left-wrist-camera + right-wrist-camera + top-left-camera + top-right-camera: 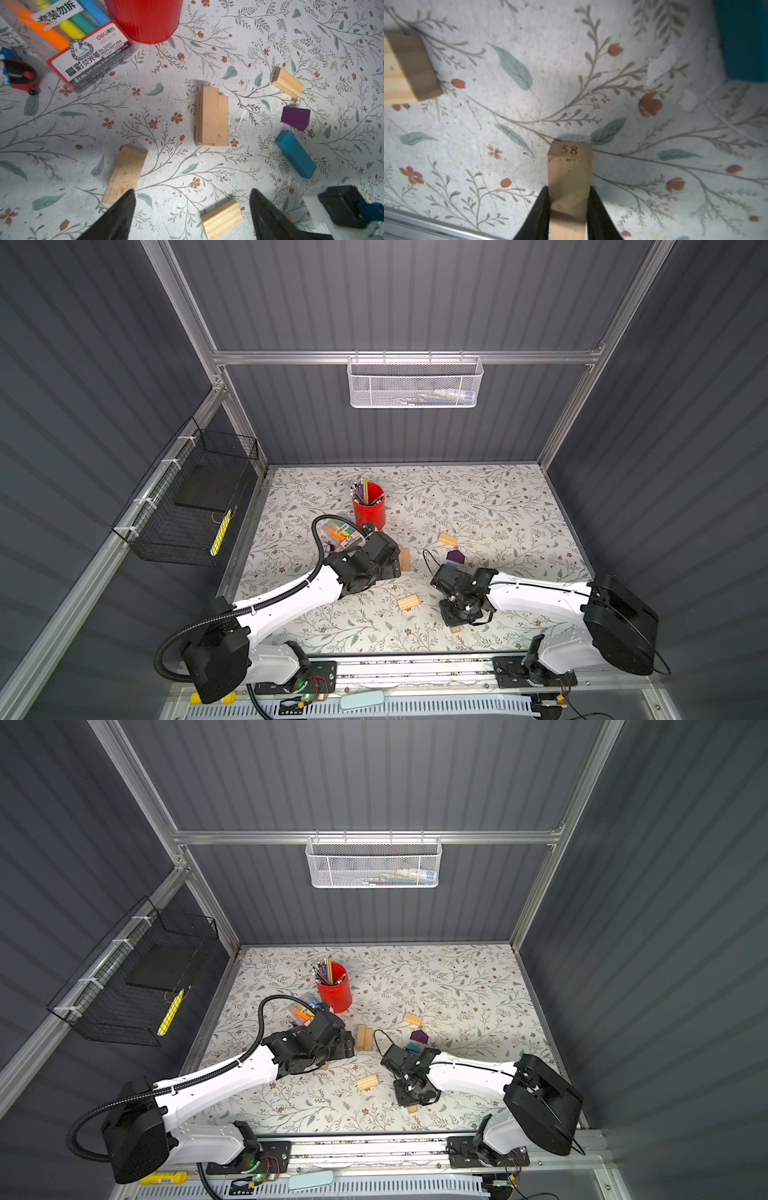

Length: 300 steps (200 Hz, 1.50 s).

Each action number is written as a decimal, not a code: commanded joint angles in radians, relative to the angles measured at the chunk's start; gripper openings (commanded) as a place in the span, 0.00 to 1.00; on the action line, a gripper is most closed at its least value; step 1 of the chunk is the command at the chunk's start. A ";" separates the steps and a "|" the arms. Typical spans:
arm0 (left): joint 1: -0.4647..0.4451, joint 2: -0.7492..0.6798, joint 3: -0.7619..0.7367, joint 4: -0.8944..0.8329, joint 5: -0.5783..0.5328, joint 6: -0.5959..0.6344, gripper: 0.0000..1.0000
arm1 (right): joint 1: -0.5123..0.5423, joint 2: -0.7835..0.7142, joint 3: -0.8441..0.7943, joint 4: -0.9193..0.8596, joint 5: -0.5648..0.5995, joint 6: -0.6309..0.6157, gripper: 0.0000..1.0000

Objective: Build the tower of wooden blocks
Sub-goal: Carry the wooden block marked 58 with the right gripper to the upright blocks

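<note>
My right gripper (569, 199) is shut on a tan wood block (570, 170) stamped "58", low over the table near the front; the block's end (456, 629) pokes out under it in both top views. The tower (212, 116) is only a low cluster of tan bricks (364, 1038) lying flat side by side. My left gripper (192, 199) hangs open above the table, with nothing held. A ridged tan block (221, 218) lies on the table under its fingers. Loose on the table are a long tan brick (124, 174), a short tan block (287, 82), the purple block (296, 118) and the blue block (296, 153).
A red cup (369, 508) full of pencils stands behind the bricks. A pack of coloured markers (72, 41) lies beside it, under my left arm. A small toy (19, 74) sits near the pack. Wire baskets hang on the back wall (413, 383) and left wall (191, 506).
</note>
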 commanded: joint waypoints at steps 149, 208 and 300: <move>0.056 -0.057 -0.021 0.063 0.022 0.055 0.80 | -0.150 0.146 0.360 -0.008 -0.060 0.007 0.23; 0.085 -0.038 -0.028 0.107 0.019 0.065 0.77 | -0.161 0.295 0.490 0.051 -0.048 0.043 0.22; 0.117 -0.004 -0.054 0.126 -0.023 0.061 0.77 | -0.194 0.436 0.596 0.103 -0.022 0.074 0.21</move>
